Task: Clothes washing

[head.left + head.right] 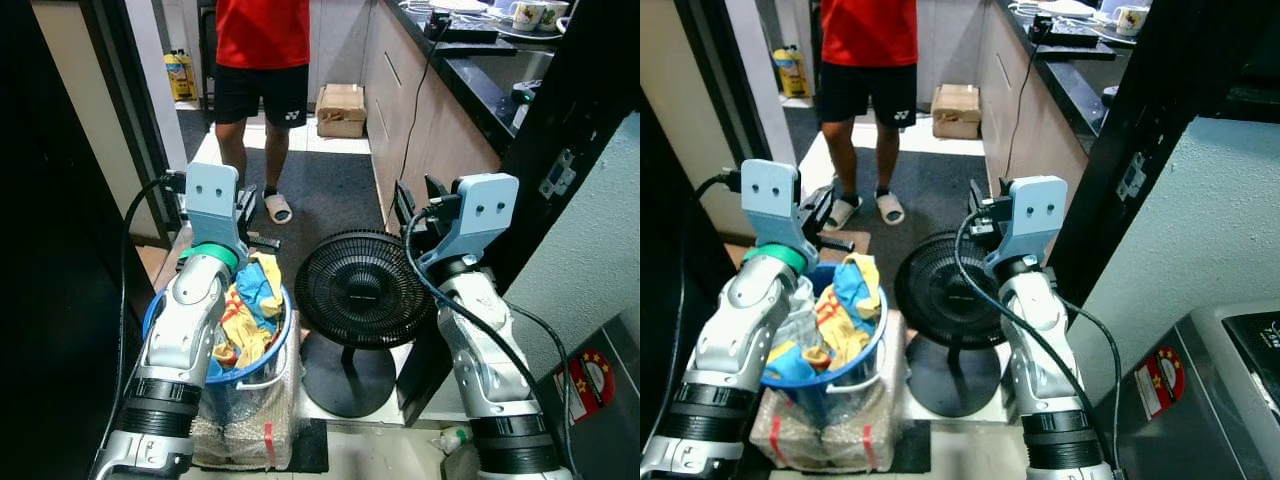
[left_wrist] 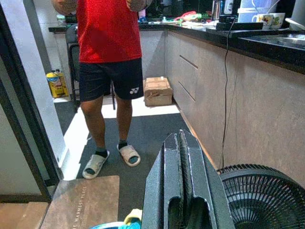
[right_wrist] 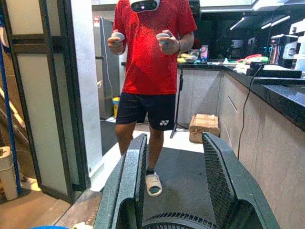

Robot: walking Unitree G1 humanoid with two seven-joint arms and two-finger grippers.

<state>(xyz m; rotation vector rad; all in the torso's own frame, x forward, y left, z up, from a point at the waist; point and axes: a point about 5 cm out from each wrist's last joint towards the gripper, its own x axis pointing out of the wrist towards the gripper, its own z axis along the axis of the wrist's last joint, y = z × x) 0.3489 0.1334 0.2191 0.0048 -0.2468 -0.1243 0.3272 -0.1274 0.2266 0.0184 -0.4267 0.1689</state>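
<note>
Here left gripper (image 2: 183,181) closed above basket (image 1: 285,335); right gripper (image 3: 174,181) spread.

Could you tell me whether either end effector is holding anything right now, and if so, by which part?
Nothing is held. The left end effector is shut and empty above the blue basket; the right end effector is open above the fan.

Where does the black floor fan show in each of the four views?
Left eye view: the fan stands lower centre, between the two arms, beside the blue basket.
Right eye view: left of centre, partly behind the right arm.
Left wrist view: its grille fills the lower right corner.
Right wrist view: its top edge sits at the bottom, between the open jaws.
Shared landmark: the cardboard box by the cabinets.
</note>
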